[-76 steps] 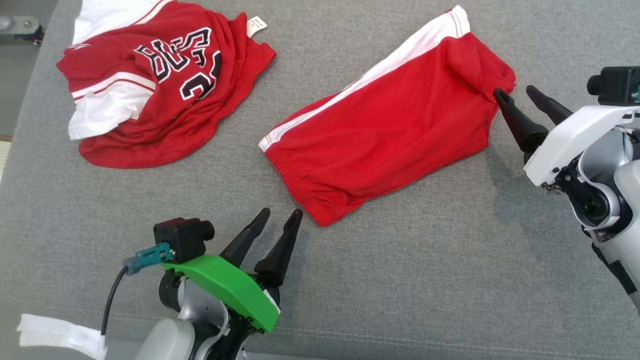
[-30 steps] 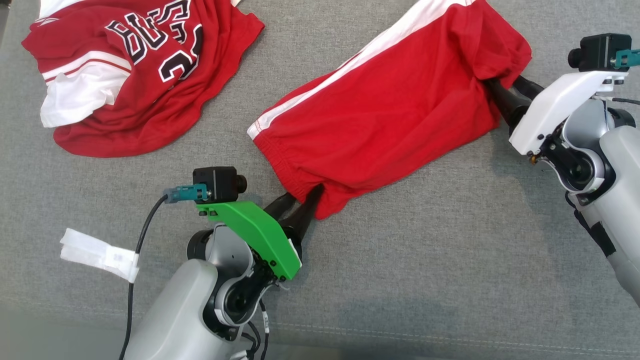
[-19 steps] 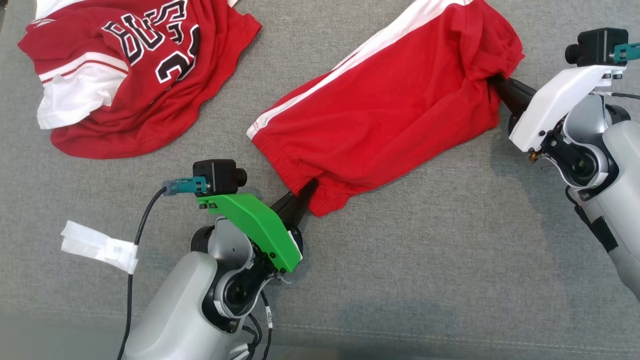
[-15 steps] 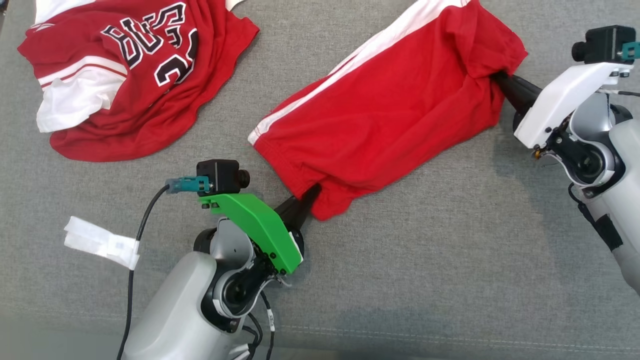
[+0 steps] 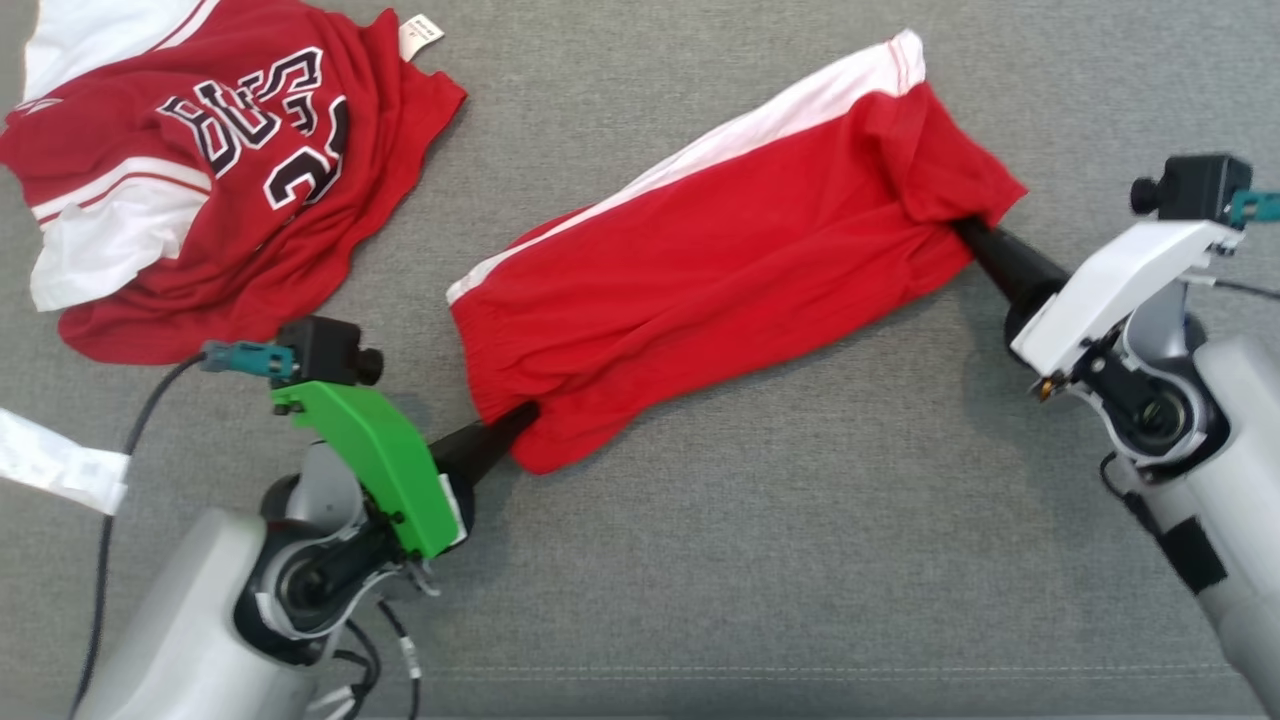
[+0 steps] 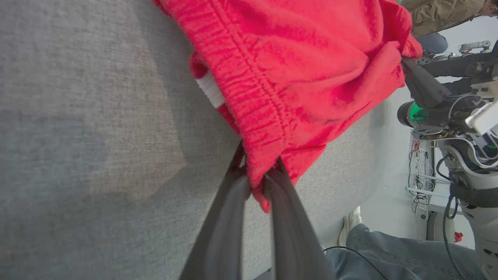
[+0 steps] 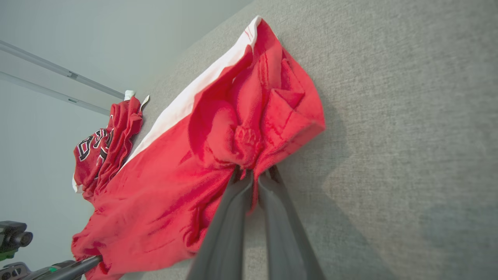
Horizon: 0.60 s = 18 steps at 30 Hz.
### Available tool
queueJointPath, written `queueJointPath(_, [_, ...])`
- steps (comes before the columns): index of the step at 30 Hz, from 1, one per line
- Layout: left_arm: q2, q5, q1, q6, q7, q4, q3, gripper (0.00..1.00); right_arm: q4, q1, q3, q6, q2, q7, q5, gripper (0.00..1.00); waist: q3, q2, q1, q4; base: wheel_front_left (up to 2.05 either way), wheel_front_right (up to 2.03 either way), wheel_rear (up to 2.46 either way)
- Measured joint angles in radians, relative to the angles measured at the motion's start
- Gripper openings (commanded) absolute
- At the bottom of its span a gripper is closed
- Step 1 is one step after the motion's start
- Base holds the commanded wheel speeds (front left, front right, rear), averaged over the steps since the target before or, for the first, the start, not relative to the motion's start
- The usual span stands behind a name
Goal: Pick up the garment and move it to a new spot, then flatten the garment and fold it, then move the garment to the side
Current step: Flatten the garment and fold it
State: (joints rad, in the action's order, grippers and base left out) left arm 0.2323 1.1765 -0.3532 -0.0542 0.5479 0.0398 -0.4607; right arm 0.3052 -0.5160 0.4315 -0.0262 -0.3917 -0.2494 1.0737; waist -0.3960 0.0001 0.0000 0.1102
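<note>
While the red shorts (image 5: 720,290) lay stretched slantwise across the middle of the grey cloth-covered desk (image 5: 800,560), the left gripper (image 5: 515,422) was clamped shut on their waistband corner. The right gripper (image 5: 968,232) pinched the bunched hem opposite. A red jersey (image 5: 200,200) lay apart, far left.

Grey fabric surface (image 5: 800,520) carries two garments; red shorts (image 5: 720,290) lie slantwise across it; a crumpled jersey (image 5: 200,190) lies left of the shorts, apart.
</note>
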Motion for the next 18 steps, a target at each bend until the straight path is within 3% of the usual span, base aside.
queueJointPath(8, [0.123,0.008,0.045,0.015,0.06,-0.04,0.037,0.0,-0.108,0.167,0.0,0.003,0.068,0.082,0.032,0.0,0.017,0.0,0.0,-0.064,0.0,0.0,0.0])
queueJointPath(14, [0.178,0.017,0.11,0.034,0.099,-0.088,0.04,0.0,-0.194,0.285,0.002,0.027,0.12,0.155,0.035,0.0,0.022,0.0,0.0,-0.129,0.0,0.0,0.0])
queueJointPath(18, [0.244,0.017,0.148,0.041,0.127,-0.111,0.046,0.0,-0.261,0.382,0.011,0.037,0.142,0.197,0.037,0.0,0.019,-0.0001,0.0,-0.186,0.0,0.0,0.0])
